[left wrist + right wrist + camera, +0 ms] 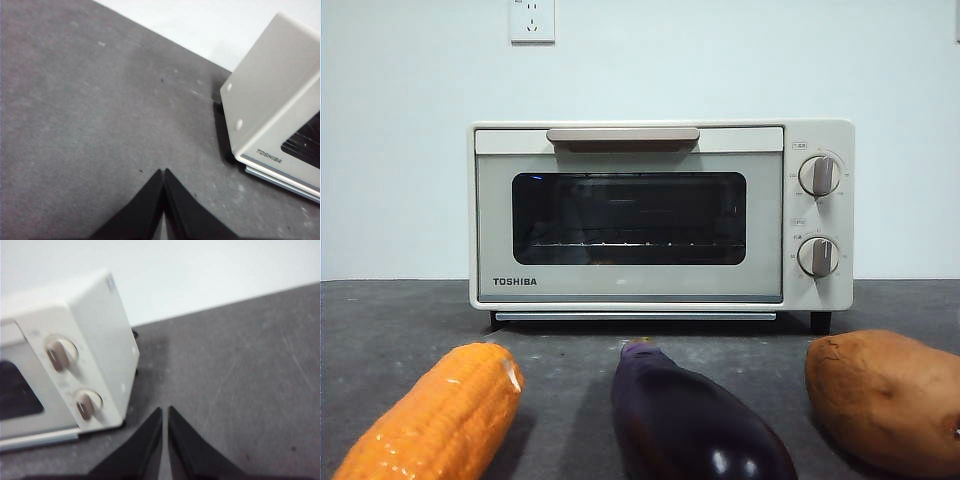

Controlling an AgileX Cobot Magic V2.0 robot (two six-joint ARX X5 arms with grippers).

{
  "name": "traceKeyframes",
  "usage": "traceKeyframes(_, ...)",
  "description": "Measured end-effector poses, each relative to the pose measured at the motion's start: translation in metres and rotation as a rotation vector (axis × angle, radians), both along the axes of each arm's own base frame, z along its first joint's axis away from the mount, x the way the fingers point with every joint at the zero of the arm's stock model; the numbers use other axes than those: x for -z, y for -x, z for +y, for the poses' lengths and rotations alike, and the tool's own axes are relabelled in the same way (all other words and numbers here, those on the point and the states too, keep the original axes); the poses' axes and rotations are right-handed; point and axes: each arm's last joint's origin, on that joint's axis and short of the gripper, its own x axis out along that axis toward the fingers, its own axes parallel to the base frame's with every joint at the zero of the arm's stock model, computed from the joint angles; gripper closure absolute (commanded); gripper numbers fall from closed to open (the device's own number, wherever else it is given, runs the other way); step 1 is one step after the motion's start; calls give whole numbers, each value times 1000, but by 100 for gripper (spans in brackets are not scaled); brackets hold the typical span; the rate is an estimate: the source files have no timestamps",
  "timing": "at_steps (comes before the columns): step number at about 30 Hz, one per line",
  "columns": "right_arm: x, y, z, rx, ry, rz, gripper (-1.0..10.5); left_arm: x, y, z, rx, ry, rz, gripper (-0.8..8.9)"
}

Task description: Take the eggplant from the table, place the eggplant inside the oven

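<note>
Front view: eggplant (pixel 695 420) lies on the bench (pixel 570 330), near the camera, in front of the oven (pixel 660 215) and well clear of it.
Long axis: runs roughly from the oven toward the camera, slightly slanted; the small stem tip points at the oven, the plump end faces the camera.
Neighbours: corn cob (pixel 435 415) on one side, sweet potato (pixel 885 400) on the other, each apart from the eggplant; it sits between them.
Oven door: closed, bar handle (pixel 623 135) at the top edge; judged a step to clear before loading.
Left claw (pixel 163 172): jaws pressed together, holding nothing, above bare bench beside the oven's TOSHIBA-marked corner.
Right claw (pixel 165 410): jaws pressed together, holding nothing, above bare bench beside the oven's knob (pixel 61 352) side.
Direction to target: neither wrist view shows the eggplant; judged to lie toward the middle of the bench, away from both oven flanks.
Nearer arm: cannot tell; the eggplant sits about midway, so either claw appears equally placed.
Approach: jaws would need to open and close across the slender width, not along the length.
</note>
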Motion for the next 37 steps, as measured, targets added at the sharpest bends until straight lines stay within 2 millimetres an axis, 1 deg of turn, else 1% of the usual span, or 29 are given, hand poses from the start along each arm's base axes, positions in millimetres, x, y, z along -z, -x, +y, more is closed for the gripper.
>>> traceKeyframes(6, -31, 4, 0, 0, -2, 6, 943, -31, -3, 0, 18, 7, 7, 808)
traceKeyframes(12, -67, 2, 0, -2, 19, 62, 943, -59, -18, -2, 101, 32, 69, 808)
traceKeyframes(18, -94, -9, 2, -63, 82, 216, 943, -85, -41, -5, 240, 40, 170, 808)
traceKeyframes(25, -121, -27, 8, -221, 121, 381, 934, -107, -72, -14, 457, 24, 305, 808)
traceKeyframes(28, -128, -35, 11, -299, 126, 465, 854, -115, -81, -21, 519, -3, 344, 808)
traceKeyframes(31, -131, -43, 13, -361, 114, 553, 709, -119, -87, -28, 573, -27, 357, 808)
traceKeyframes(32, -131, -46, 14, -381, 104, 586, 653, -120, -89, -31, 589, -34, 357, 808)
traceKeyframes(34, -126, -52, 16, -419, 76, 643, 582, -120, -90, -36, 616, -45, 355, 808)
traceKeyframes(35, -123, -54, 18, -446, 55, 677, 557, -119, -90, -38, 630, -49, 357, 808)
traceKeyframes(37, -118, -60, 22, -511, 11, 723, 551, -118, -91, -42, 650, -52, 365, 808)
